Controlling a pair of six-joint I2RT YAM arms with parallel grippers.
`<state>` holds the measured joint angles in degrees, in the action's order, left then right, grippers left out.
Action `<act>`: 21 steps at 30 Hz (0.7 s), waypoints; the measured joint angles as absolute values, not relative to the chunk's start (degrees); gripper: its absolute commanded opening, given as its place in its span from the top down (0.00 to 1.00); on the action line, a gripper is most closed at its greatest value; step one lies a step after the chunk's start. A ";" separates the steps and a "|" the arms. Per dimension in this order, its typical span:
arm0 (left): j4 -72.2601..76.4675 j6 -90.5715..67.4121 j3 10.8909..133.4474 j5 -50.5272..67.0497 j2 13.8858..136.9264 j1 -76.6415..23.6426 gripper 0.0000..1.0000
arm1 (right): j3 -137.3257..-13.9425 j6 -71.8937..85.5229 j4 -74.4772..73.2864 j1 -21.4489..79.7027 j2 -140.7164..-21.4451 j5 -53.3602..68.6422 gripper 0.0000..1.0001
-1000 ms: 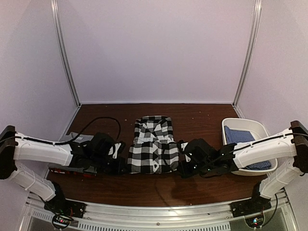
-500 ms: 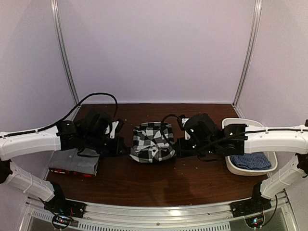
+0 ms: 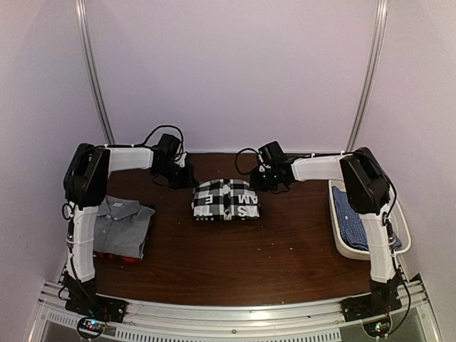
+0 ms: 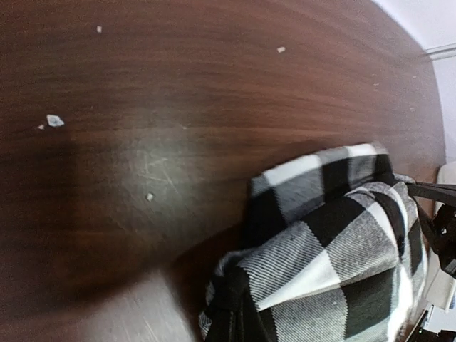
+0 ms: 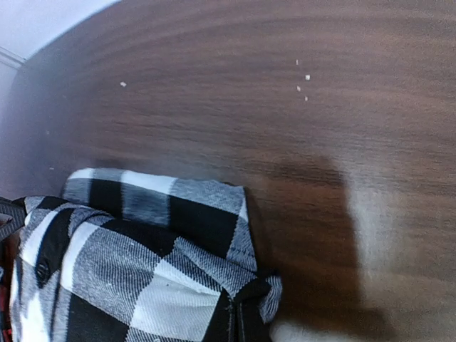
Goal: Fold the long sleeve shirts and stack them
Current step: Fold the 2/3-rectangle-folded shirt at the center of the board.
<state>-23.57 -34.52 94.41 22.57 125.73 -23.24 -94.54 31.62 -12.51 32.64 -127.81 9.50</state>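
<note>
The black-and-white check shirt (image 3: 224,201) lies folded into a small rectangle in the middle of the table, with white letters showing on its top layer. Both arms reach to the far side. My left gripper (image 3: 188,179) is at the shirt's far left corner and my right gripper (image 3: 258,181) is at its far right corner. In the left wrist view a corner of the check cloth (image 4: 320,249) runs in between the jaws at the bottom edge. The right wrist view shows the same with its check cloth (image 5: 142,256). The dark fingertips themselves show, closed on the cloth.
A folded grey shirt (image 3: 122,226) lies at the left on a red-black one (image 3: 107,255). A white oval tub (image 3: 349,246) at the right holds the blue fine-checked shirt (image 3: 360,214). Cables loop over the far table edge. Small white crumbs (image 4: 53,120) dot the brown table.
Both grippers swept from the shirt's near edge up and over to the far side, carrying the near hem. The check shirt went from laid long to folded in half.
</note>
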 measured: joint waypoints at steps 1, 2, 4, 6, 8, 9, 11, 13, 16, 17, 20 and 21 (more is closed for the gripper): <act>-23.64 -34.28 96.09 23.07 128.68 -22.90 1.00 | -96.20 31.40 -12.58 32.18 -130.41 10.46 1.00; -23.62 -34.13 97.06 23.53 130.85 -22.76 1.00 | -97.47 31.27 -12.64 31.92 -132.66 11.27 1.00; -22.68 -34.09 97.51 25.30 132.53 -22.59 1.00 | -99.02 31.11 -11.60 31.75 -133.86 12.58 1.00; -21.91 -34.13 96.97 25.96 132.11 -22.68 1.00 | -98.50 31.00 -11.44 31.79 -133.60 13.23 1.00; -20.43 -34.24 94.83 26.13 131.04 -22.96 1.00 | -95.55 30.94 -9.43 31.90 -132.40 13.58 1.00; -19.18 -34.44 92.68 26.35 129.99 -23.18 1.00 | -93.65 30.79 -8.86 32.01 -131.24 13.76 1.00; -17.30 -35.00 87.33 26.87 126.78 -23.90 1.00 | -89.03 30.35 -8.45 32.53 -128.01 13.80 1.00; -16.21 -35.70 81.03 27.07 122.02 -25.06 1.00 | -83.22 30.09 -8.19 33.71 -123.79 13.63 1.00; -15.38 -36.71 72.36 27.03 113.47 -26.89 1.00 | -74.28 29.95 -8.34 35.53 -116.73 12.95 1.00; -15.11 -36.95 70.48 27.03 111.20 -27.33 1.00 | -71.31 30.02 -8.47 36.16 -114.06 12.62 1.00; -13.89 -37.26 66.28 27.27 105.49 -28.05 1.00 | -65.54 30.28 -8.34 36.84 -107.39 12.43 1.00; -13.19 -37.36 65.71 27.35 104.71 -28.08 1.00 | -64.86 30.35 -8.19 36.82 -106.00 12.43 1.00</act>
